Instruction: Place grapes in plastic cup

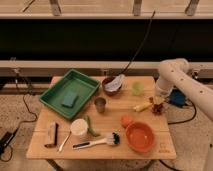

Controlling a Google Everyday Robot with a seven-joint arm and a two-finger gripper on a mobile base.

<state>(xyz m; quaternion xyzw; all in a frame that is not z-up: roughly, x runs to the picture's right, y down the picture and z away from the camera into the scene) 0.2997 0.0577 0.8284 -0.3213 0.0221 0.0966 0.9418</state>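
The gripper (161,100), its fingers closed together, hangs from the white arm (172,75) at the right edge of the light wooden table (165,146), right over the small cluster of dark red-brown grapes (156,108); I cannot tell whether it touches or holds them. Just left of the grapes lies a yellow banana-shaped piece (141,106). The translucent pale green plastic cup (137,88) stands upright farther back, apart from both.
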